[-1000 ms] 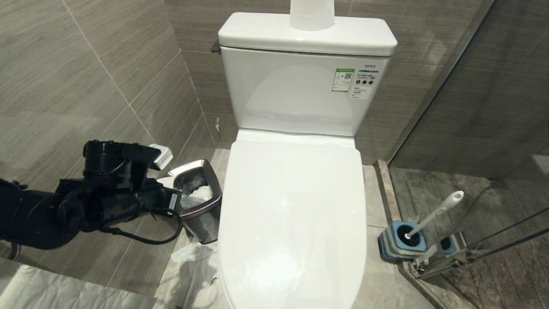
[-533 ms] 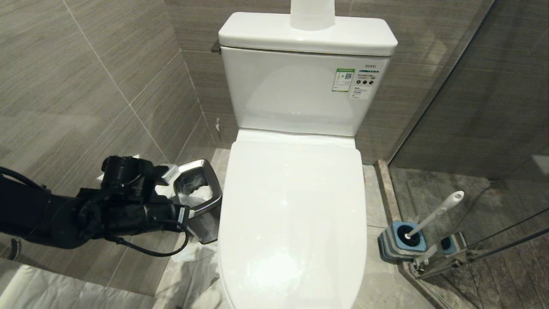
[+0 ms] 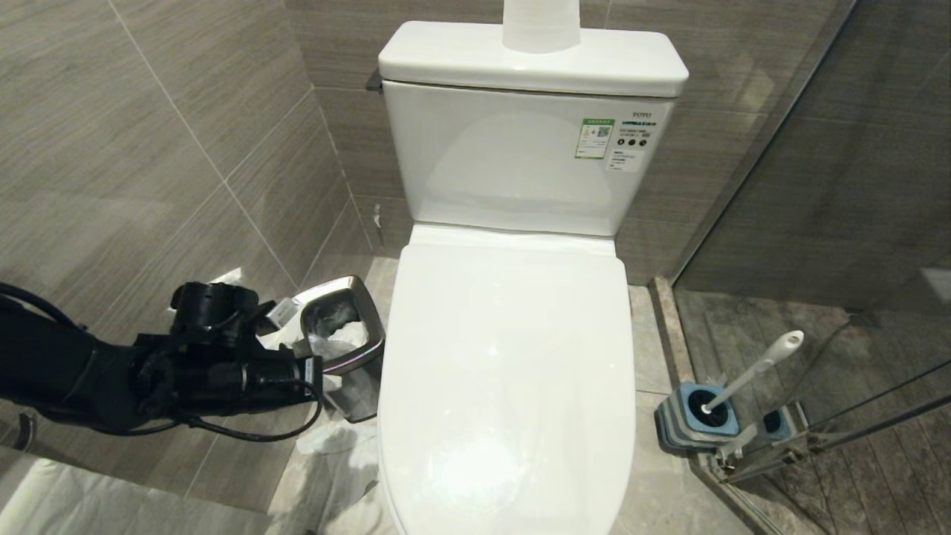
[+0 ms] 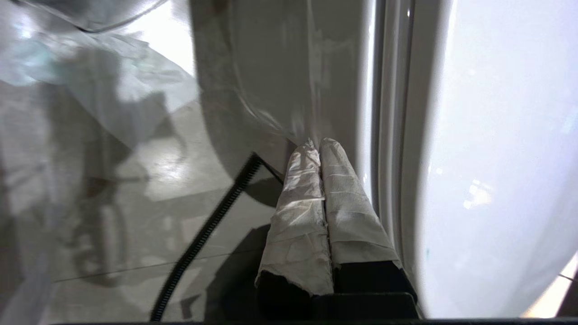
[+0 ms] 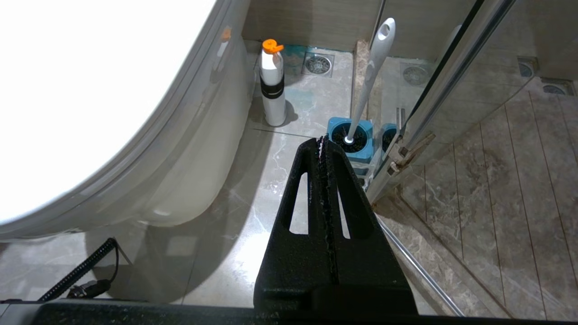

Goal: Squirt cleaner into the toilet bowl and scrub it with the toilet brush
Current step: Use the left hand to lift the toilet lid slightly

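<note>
white toilet bowl (image 3: pixel 505 371), blue-and-grey striped holder (image 3: pixel 687 423), white toilet brush (image 3: pixel 750 371)

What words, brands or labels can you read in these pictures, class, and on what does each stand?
"TOTO": small grey brand mark on the white cistern, top right of its front.
Green-and-white sticker on the cistern: print too small to read.
White label beside it: unreadable.
Bottle with orange cap: no legible text.

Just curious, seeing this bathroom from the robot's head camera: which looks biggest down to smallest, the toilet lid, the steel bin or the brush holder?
1. The toilet lid, by far the largest.
2. The steel bin, partly hidden by the arm.
3. The brush holder, slightly smaller than the bin.
</note>
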